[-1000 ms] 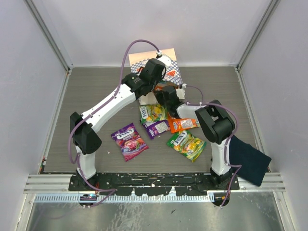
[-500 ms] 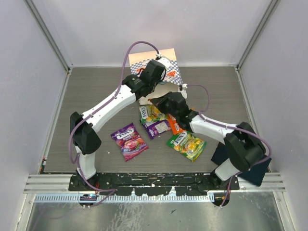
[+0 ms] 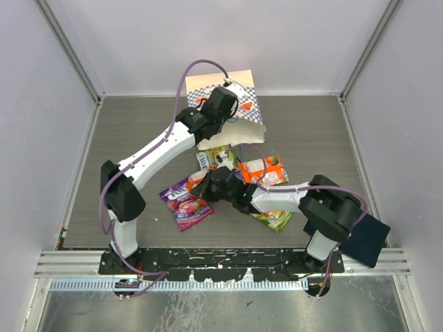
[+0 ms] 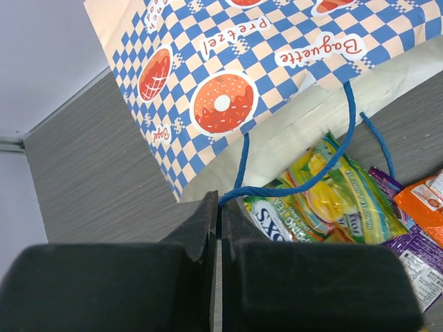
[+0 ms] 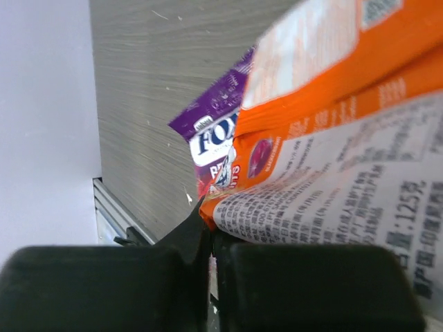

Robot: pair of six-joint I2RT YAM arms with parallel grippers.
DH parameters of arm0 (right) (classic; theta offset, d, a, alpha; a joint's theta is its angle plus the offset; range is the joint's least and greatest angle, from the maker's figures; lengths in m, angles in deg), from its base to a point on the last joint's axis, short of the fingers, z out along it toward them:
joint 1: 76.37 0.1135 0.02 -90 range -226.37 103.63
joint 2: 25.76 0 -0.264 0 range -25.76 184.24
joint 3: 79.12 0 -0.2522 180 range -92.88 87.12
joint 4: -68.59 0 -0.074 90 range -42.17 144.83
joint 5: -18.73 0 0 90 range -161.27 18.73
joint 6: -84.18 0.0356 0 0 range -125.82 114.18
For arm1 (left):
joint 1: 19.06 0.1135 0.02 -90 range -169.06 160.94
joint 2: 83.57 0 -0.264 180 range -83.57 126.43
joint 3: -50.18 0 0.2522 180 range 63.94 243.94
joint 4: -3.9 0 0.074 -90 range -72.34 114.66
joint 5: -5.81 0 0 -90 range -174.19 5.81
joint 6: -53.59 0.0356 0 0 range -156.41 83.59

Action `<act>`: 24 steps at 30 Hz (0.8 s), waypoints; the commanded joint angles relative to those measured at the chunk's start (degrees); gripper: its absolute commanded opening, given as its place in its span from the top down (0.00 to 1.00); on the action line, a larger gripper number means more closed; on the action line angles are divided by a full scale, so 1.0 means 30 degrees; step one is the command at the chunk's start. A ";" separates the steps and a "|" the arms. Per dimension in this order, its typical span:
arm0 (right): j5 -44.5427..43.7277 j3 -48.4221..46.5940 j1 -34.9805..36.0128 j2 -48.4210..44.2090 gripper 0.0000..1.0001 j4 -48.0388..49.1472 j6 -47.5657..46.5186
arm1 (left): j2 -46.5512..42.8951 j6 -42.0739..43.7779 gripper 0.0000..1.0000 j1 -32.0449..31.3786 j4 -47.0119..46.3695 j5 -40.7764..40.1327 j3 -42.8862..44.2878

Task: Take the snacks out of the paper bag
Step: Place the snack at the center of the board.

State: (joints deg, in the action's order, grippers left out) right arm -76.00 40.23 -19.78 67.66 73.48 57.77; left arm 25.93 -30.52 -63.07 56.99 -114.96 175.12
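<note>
near right: i see a navy cloth point(image 3: 365, 237) on the near right edge of the table point(image 3: 138, 131), by the right arm's base.
right gripper: the right gripper point(image 5: 209, 218) sits just left of centre. its jaws are clamped on the edge of the held orange packet point(image 5: 311, 97), whose printed back faces my wrist camera.
purple packet: the purple packet point(image 3: 185, 205) lies flat on the table just beside that gripper, on its near left.
near green-yellow packet: the near green-yellow packet point(image 3: 278, 219) pokes out from under the right forearm, right of centre.
loose orange packet: the loose orange packet point(image 3: 266, 169) lies flat, a little farther and to the right.
far green-yellow packet: the far green-yellow packet point(image 4: 332, 200) lies at the bag's mouth, partly under the cord; i can't tell if it is fully out.
left gripper: the left gripper point(image 4: 220, 207) has its jaws pressed together on the blue cord handle point(image 4: 325, 166).
paper bag: the paper bag point(image 3: 248, 104) is at far centre, mouth facing near, with its checkered side up.
</note>
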 commanded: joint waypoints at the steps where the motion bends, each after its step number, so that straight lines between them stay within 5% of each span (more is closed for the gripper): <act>1: 0.2296 0.0261 -0.0113 0.1096 0.85 0.2687 0.0818 | -0.1186 0.0319 1.00 0.0181 -0.0688 -0.0542 0.0015; 4: 0.3002 0.0479 0.0330 0.1279 0.51 0.4028 0.1119 | -0.1359 0.0322 1.00 0.0353 -0.0773 -0.0570 -0.0127; 8: 0.2409 0.0564 0.0892 0.0439 0.33 0.4420 0.0360 | -0.1550 0.0347 1.00 0.0454 -0.0825 -0.0439 -0.0210; 18: -0.5466 0.2449 0.0848 -0.4232 0.17 0.3061 -0.0247 | -0.1755 0.0504 1.00 0.0684 -0.0902 0.0180 -0.0166; 24: -1.0043 0.2475 -0.0511 -0.2944 0.21 0.4712 0.2923 | -0.1485 0.0508 1.00 0.0650 -0.0803 0.0519 0.0322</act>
State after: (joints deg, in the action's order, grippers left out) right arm -92.96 47.64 -18.38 55.69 82.40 60.29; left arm 24.55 -29.47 -61.26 56.47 -114.11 173.63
